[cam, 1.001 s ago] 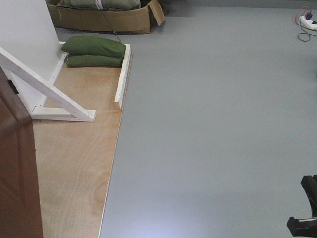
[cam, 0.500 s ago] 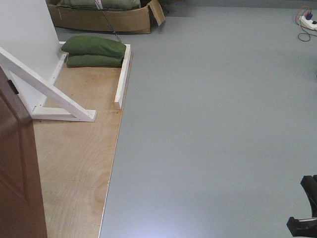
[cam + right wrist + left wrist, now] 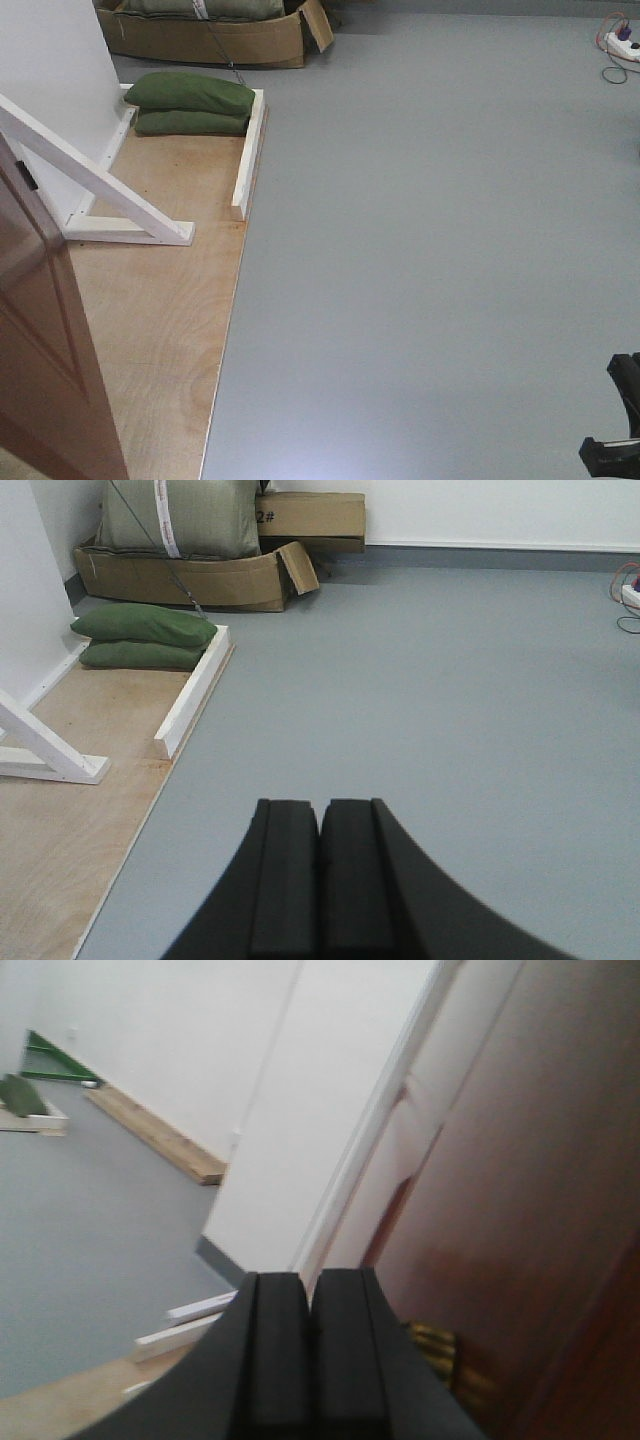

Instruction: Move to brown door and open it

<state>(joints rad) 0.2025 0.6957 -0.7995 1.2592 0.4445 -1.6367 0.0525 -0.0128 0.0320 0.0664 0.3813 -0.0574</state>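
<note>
Brown door (image 3: 40,340) stands at my near left, angled over the plywood (image 3: 160,310). Left gripper (image 3: 310,1290) sits just beside it, jaws closed, empty. Right gripper (image 3: 320,815) likewise closed. Farther off lie green sandbags (image 3: 190,100).

The left hand (image 3: 310,1295) had its black fingers pressed together near the brown door (image 3: 540,1210), a brass fitting (image 3: 440,1355) just beside them; grey floor (image 3: 90,1250) lay left.

Front high, downward; right wrist low, shares sandbags (image 3: 190,95); left seemingly near door (image 3: 540,1210).
</note>
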